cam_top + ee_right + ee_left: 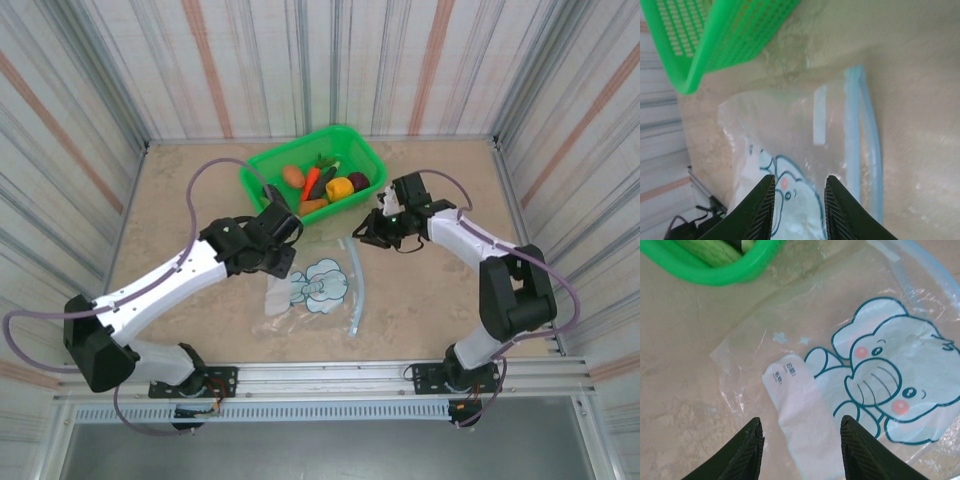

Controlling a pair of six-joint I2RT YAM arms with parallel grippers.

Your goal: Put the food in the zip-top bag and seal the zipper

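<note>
Beige table (440, 300) beneath everything. At its far middle, green basket (262, 165) holding all the food (320, 185). Just in front, zip-top bag (300, 300) lying flat on the table, elephant print up, with the zipper (358, 290) curving along its right edge. Left gripper (800, 427) spread open and empty above the bag's pale label patch. Right gripper (799, 182) also parted and empty, above the bag beside the zipper.
</note>
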